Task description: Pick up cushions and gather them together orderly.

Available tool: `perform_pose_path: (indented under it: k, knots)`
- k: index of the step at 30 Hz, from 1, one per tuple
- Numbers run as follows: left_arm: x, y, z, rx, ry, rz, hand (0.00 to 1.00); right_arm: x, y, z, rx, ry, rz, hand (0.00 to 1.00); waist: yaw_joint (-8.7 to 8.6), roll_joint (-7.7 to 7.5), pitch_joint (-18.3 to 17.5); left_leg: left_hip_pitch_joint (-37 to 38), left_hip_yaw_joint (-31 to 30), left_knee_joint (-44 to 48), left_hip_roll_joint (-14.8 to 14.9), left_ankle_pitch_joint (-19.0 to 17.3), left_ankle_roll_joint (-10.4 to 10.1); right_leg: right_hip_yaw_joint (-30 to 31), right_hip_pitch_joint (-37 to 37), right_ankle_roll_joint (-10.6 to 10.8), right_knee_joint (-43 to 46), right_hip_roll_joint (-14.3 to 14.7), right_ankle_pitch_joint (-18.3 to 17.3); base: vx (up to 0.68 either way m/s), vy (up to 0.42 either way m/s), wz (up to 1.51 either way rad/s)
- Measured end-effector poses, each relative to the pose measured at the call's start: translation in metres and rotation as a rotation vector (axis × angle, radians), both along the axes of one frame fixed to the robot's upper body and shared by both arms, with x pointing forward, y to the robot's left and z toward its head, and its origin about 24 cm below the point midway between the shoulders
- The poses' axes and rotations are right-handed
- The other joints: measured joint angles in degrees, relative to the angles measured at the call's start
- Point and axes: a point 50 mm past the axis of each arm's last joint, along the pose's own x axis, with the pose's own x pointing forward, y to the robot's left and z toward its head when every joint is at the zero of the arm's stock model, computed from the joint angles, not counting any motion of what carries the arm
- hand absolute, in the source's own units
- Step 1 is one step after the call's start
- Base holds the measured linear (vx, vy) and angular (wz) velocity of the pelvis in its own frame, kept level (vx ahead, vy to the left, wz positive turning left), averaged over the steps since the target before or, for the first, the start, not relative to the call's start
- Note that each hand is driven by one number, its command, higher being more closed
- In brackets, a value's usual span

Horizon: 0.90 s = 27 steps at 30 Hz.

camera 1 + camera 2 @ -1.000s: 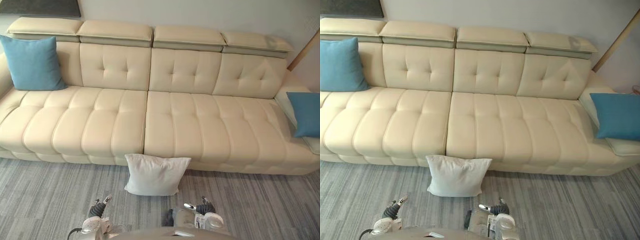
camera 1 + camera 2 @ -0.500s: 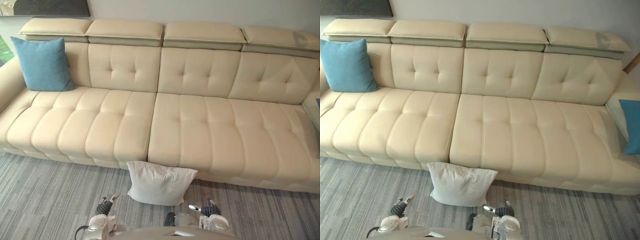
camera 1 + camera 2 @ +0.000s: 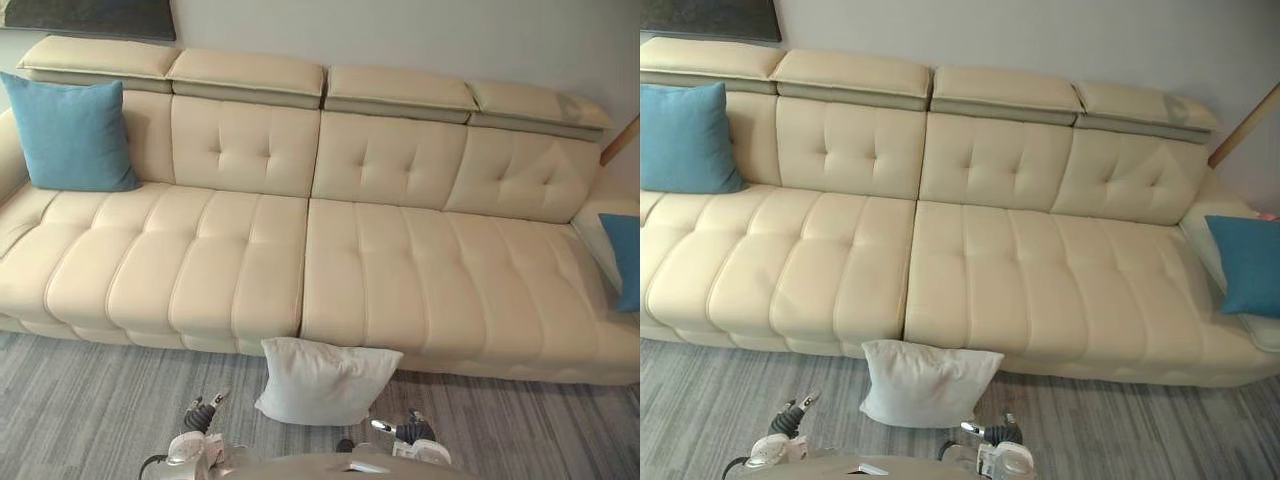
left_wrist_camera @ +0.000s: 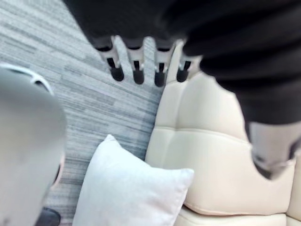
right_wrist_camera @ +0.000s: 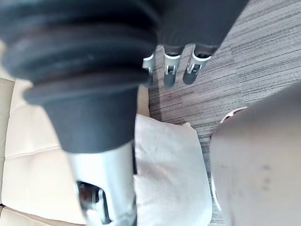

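So this was basically the approach stage, nothing had been picked up yet. The white cushion sat on the grey carpet, propped against the front edge of the cream sofa about at its middle seam. One blue cushion stood upright against the backrest at the sofa's left end, and another blue cushion leaned at the far right end, so all three were well apart.

Left hand and right hand both hung low in front of the robot, either side of the white cushion and just short of it. Fingers on both were loose and straight, nothing in either one; the wrist views looked past the fingertips at the cushion and carpet.

My guess for the next move: bend down, get both hands onto the sides of the white cushion and lift it onto the seat. It's soft and floppy, so a one-handed pinch would probably let it sag, and two hands seems safer. After that the blue ones need bringing in beside it.
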Motion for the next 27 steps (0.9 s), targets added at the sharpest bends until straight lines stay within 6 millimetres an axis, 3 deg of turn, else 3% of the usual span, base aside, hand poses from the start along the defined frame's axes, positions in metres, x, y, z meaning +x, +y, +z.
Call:
perform_pose_path:
  k: [5,18,20,21,25,27]
  knots:
    - [-0.001,-0.006,-0.001,-0.009,0.011,-0.027,0.0,-0.001,-0.002,0.0,-0.008,0.006,0.006,0.0,-0.15,1.31,-0.1,2.0,0.7,-1.9,-0.4,0.1,-0.2,0.7,2.1,0.0,-3.4,0.7,1.4,0.04,0.034,-0.11]
    - [0.002,-0.014,-0.001,-0.02,0.003,-0.037,0.0,0.006,-0.009,0.003,-0.051,0.003,0.053,0.0,0.82,2.68,0.8,3.1,3.3,-4.0,-0.4,1.1,-0.7,3.6,1.3,-0.2,-5.4,1.8,3.5,-0.03,-0.019,-0.13]
    - [0.012,-0.009,0.003,0.004,-0.029,-0.035,0.0,0.018,-0.009,0.007,-0.07,-0.02,0.09,0.0,1.15,1.91,2.7,0.9,3.6,-1.8,-0.1,0.7,-0.4,4.5,-2.4,-0.2,-1.1,1.5,2.1,-0.12,-0.027,-0.13]
    - [0.025,-0.004,0.008,0.02,-0.068,-0.028,0.0,0.034,-0.006,0.013,-0.087,-0.062,0.127,0.0,1.15,1.28,4.3,-4.4,3.4,3.2,0.8,-0.8,0.0,5.1,-8.6,-0.5,4.5,1.1,0.6,-0.3,-0.043,-0.16]
    - [0.062,0.001,0.026,0.037,-0.189,0.027,0.0,0.088,-0.005,0.045,-0.149,-0.254,0.152,0.0,1.03,1.2,11.3,-19.5,3.7,17.5,4.4,-4.9,0.9,6.9,-23.9,-1.3,15.3,1.5,-0.5,-0.3,-0.03,-0.24]
    - [0.072,0.005,0.032,0.05,-0.23,0.049,0.0,0.1,-0.007,0.056,-0.166,-0.311,0.14,0.0,0.83,1.16,12.4,-23.1,3.7,20.7,5.3,-5.7,1.2,7.2,-27.7,-1.5,17.6,1.7,-0.7,-0.18,-0.033,-0.16]
